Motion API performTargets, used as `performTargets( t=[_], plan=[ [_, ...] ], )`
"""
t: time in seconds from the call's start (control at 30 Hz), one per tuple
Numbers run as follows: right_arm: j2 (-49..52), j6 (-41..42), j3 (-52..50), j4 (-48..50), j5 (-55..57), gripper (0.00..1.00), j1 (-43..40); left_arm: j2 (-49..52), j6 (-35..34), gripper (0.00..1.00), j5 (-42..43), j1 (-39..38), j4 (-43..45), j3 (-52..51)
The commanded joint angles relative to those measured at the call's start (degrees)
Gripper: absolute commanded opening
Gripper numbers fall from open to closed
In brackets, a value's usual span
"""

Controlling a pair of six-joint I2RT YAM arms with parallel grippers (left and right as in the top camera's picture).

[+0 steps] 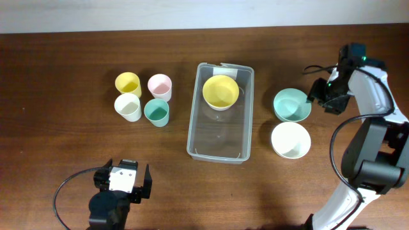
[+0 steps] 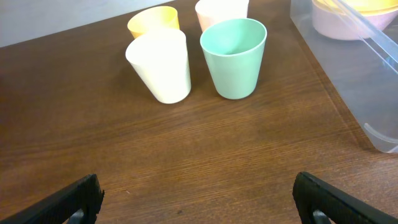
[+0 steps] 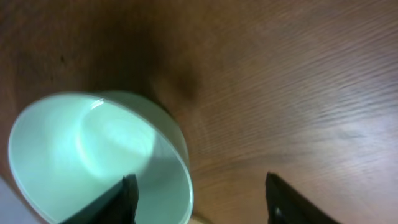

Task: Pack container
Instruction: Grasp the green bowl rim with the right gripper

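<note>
The clear rectangular container point(image 1: 219, 137) stands mid-table, with a yellow bowl point(image 1: 220, 91) in its far end. In the left wrist view the container point(image 2: 348, 81) is at the right, and the bowl in it point(image 2: 348, 22) looks pale pink beneath yellow. My right gripper point(image 1: 319, 98) is open at the right side of a mint-green bowl point(image 1: 292, 104). In the right wrist view its fingers point(image 3: 202, 199) straddle that bowl's rim point(image 3: 93, 155), one finger over the inside and one outside. My left gripper point(image 1: 124, 182) is open and empty near the front edge point(image 2: 199, 199).
Several cups stand left of the container: yellow point(image 1: 128, 84), pink point(image 1: 160, 86), white point(image 1: 127, 107) and teal point(image 1: 156, 112). A white bowl point(image 1: 290, 140) sits in front of the mint one. The left wrist view shows the white cup point(image 2: 160, 65) and teal cup point(image 2: 234, 57) ahead.
</note>
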Motion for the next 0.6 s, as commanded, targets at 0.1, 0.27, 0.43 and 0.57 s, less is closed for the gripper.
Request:
performTargets(
  t=[0.1,0.27,0.43,0.57],
  plan=[
    [-0.5,-0.1,-10.2,10.9,-8.3,0.5,-0.2,-0.3,-0.5,1.0,0.2,0.3,0.4,-0.3],
    [0.1,2.5,-12.2,13.6,-8.5,0.32,-0.2,-0.3,-0.5,1.0,0.2,0.3,0.4,-0.3],
    [-0.6,2.9,-11.0,15.0,-9.8,0.04,-0.3,-0.3,-0.5,1.0,0.2,0.3,0.4,-0.3],
    [-3.6,2.9,-6.1,12.9,-17.5,0.04,-0.5,-0.3,-0.5,1.0,0.2,0.3,0.4,-0.3]
  ],
)
